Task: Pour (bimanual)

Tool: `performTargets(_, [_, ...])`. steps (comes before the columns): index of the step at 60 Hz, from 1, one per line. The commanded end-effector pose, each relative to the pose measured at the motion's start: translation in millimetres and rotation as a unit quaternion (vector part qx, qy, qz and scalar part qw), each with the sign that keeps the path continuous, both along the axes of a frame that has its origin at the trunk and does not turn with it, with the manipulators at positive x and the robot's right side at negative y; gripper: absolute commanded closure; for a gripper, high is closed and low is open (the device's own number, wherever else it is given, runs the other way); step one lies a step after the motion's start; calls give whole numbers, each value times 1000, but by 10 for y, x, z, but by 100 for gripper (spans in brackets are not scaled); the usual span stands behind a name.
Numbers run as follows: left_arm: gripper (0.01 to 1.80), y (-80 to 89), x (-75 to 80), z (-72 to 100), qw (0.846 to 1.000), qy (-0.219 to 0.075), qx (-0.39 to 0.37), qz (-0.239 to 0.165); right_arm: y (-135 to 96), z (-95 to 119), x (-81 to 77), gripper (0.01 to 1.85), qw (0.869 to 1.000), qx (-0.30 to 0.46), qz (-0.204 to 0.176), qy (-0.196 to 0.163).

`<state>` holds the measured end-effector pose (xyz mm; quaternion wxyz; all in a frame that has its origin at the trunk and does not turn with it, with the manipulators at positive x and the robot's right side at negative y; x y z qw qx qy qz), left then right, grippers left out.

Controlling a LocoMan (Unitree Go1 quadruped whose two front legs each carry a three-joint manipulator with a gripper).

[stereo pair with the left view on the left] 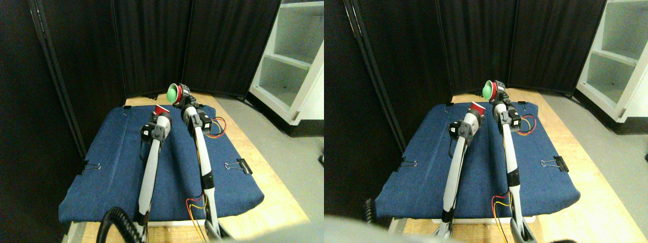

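The right gripper [181, 94], at upper centre of the frame, holds one red cup [173, 92] tipped on its side, mouth toward frame left. Just lower left, the left gripper [161, 115] carries one red cup [162, 109]; how its jaws stand cannot be told. Both pale arms rise from the bottom edge over a blue cloth [116, 167] held by four visible binder clips [239, 165]. A white shelf [296, 61] stands at upper right.
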<state>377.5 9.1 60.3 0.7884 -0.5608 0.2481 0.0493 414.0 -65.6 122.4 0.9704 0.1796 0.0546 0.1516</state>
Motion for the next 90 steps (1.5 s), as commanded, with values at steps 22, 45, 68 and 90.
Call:
performTargets(22, [148, -56, 9, 97, 999, -6, -33, -21, 84, -8, 110, 145, 999, -26, 15, -23])
performTargets(45, [148, -34, 52, 92, 999, -3, -31, -16, 125, -17, 133, 150, 991, -107, 40, -68])
performTargets(68, [148, -20, 102, 38, 1000, -5, -29, -7, 171, -23, 81, 148, 986, -146, 36, -75])
performTargets(90, [148, -6, 121, 8, 1000, -3, -29, -6, 153, -20, 113, 150, 983, -157, 32, -91])
